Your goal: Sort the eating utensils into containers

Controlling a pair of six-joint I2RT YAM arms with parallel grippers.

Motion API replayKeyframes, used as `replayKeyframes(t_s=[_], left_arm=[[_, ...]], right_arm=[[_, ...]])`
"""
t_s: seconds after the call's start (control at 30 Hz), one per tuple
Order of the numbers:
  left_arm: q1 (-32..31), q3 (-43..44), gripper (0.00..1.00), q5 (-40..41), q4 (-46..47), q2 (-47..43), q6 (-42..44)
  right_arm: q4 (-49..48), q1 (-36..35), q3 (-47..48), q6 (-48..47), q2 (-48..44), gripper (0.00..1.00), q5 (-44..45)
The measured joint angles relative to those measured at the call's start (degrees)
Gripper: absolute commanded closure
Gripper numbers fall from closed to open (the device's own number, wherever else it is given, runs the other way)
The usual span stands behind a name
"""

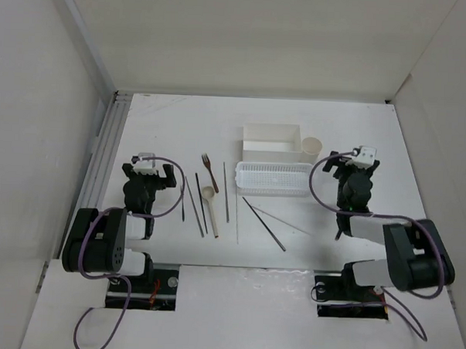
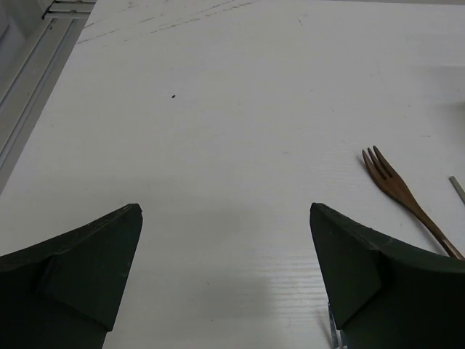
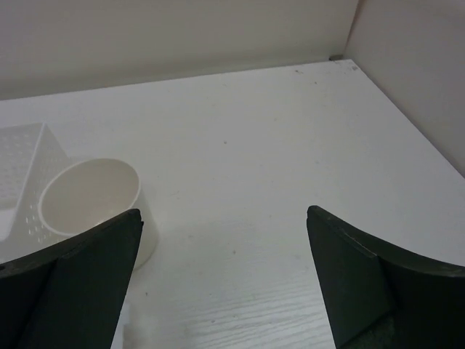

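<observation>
**Both grippers wide open, utensils loose on the table**

The 2 arms reach out from the near edge of the table. The left gripper is over bare surface left of the utensils. Its jaws are spread wide and hold nothing. The right gripper is at the far right, just as wide apart and empty.

Between them the chopsticks lie scattered. Some are dark and run roughly parallel, others are silvery, and 2 cross near the middle. The cream spoon lies among the parallel ones. Just beyond it is 1 brown fork, tines pointing away.

Farther back, the perforated basket lies crosswise. The white box is right behind it. The round cup stands beside the box, near the right gripper.
</observation>
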State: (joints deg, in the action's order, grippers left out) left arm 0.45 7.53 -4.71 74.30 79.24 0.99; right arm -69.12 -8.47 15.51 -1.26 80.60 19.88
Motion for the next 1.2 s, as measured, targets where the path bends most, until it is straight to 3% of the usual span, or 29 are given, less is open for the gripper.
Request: replayKeyframes(t_s=[0.1,0.2,0.4,0.5,0.53,0.67,0.73,0.77,0.8,0.87,1.0,1.2], left_arm=[[-0.4,0.0,0.00,0.2,0.0,0.0,0.0],[-0.5,0.0,0.00,0.4,0.0,0.0,0.0],[-0.9,0.0,0.00,-1.1,-0.6,-0.9,1.0],[-1.0,5.0,0.00,-5.1,-13.2,-9.9,3.5],[-1.1,9.1,0.00,-6.1,-18.3,-13.1,4.6],[-1.6,31.4,0.00,-2.9,-33.3,-16.7,8.3],[-1.6,39.7,0.00,1.8,-38.2,-16.3,9.7],[-1.6,41.8,0.00,3.5,-39.9,-16.3,10.1],[-1.6,43.1,0.00,5.1,-41.7,-16.3,10.3],[-1.6,43.6,0.00,7.3,-46.0,-16.3,10.5],[-1.6,43.5,0.00,6.5,-56.4,-15.1,10.5],[-1.6,38.4,0.00,3.8,-61.4,-15.7,9.4]], right_arm=[[15.7,-1.5,6.2,0.0,-7.7,0.00,2.9],[33.9,-3.8,21.1,-0.6,-15.7,0.00,5.6],[53.1,-10.8,44.3,-8.2,-22.5,0.00,20.6],[64.7,-11.5,51.0,-4.3,-22.0,0.00,33.1],[71.4,-10.6,53.2,-0.1,-21.5,0.08,33.6],[92.1,-1.6,59.0,12.0,-19.2,0.22,17.9],[98.8,3.7,57.6,17.3,-18.9,0.35,10.2],[102.1,5.5,56.9,19.8,-18.4,0.50,8.0],[105.4,6.9,56.0,22.4,-17.5,0.55,5.5],[109.9,8.3,52.7,26.7,-15.5,0.56,0.8],[115.5,9.2,41.9,31.8,-13.1,0.45,-8.4],[120.6,10.5,35.1,36.5,-8.7,0.44,-11.6]])
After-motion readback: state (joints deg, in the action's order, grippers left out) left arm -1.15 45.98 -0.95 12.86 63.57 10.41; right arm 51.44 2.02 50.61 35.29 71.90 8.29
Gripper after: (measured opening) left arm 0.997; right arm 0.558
